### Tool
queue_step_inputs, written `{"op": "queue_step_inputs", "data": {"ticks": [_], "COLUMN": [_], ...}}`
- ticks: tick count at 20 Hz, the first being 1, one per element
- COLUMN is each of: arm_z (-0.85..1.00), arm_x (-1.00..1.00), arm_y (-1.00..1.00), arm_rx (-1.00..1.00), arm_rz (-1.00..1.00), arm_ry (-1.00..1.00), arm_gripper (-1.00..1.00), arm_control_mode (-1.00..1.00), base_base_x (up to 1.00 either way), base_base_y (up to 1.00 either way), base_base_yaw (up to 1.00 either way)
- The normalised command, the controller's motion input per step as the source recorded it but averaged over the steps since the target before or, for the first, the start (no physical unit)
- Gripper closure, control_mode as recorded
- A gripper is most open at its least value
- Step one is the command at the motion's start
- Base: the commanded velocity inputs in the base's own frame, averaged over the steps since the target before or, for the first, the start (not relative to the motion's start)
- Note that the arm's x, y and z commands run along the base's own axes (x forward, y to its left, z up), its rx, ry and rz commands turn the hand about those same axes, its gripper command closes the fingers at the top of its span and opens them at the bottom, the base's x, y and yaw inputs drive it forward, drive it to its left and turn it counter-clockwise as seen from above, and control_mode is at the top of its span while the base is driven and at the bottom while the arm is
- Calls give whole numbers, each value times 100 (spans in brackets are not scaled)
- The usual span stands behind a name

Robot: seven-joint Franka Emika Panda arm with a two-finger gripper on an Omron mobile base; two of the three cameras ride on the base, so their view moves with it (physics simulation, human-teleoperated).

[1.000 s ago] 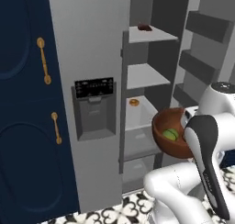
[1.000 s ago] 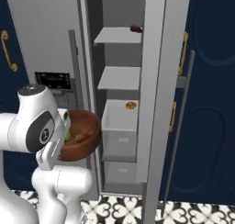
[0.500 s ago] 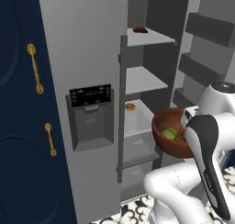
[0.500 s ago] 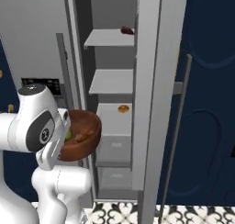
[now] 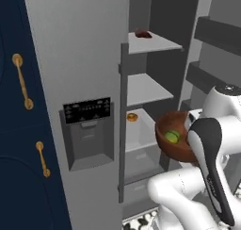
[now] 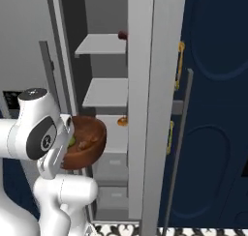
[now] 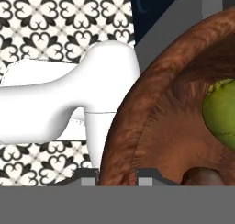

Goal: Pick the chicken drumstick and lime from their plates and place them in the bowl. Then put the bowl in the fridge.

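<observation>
I hold the dark reddish-brown bowl (image 5: 168,146) (image 6: 90,144) up in front of the open grey fridge (image 5: 80,50), level with its lower shelves. The lime (image 5: 172,136) (image 7: 221,114) lies inside the bowl. Beside it is the reddish-brown chicken drumstick (image 6: 87,144), whose end shows at the bottom of the hand view (image 7: 202,176). My gripper (image 7: 118,177) is shut on the bowl's rim (image 7: 137,122), one fingertip on each side of the wall. The plates are out of view.
Grey fridge shelves (image 5: 147,88) (image 6: 105,92) carry a dark red item (image 5: 142,34) on top and a small orange one (image 5: 132,116) lower down. The open door's racks (image 5: 217,33) stand right. Navy cabinets with gold handles (image 5: 22,80) (image 6: 213,85) flank the fridge.
The whole picture has shifted and the fridge looks larger, so the base has driven closer to it. The bowl stays in my grip, unchanged against the arm.
</observation>
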Motion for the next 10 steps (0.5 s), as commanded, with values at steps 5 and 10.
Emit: {"op": "queue_step_inputs", "data": {"ticks": [5,10], "arm_z": [0,0], "arm_x": [0,0], "arm_y": [0,0], "arm_rx": [0,0], "arm_rz": [0,0], "arm_ry": [0,0], "arm_gripper": [100,100], "arm_control_mode": [100,100], "base_base_x": [44,46], "base_base_y": [-32,-10], "base_base_yaw": [0,0]}}
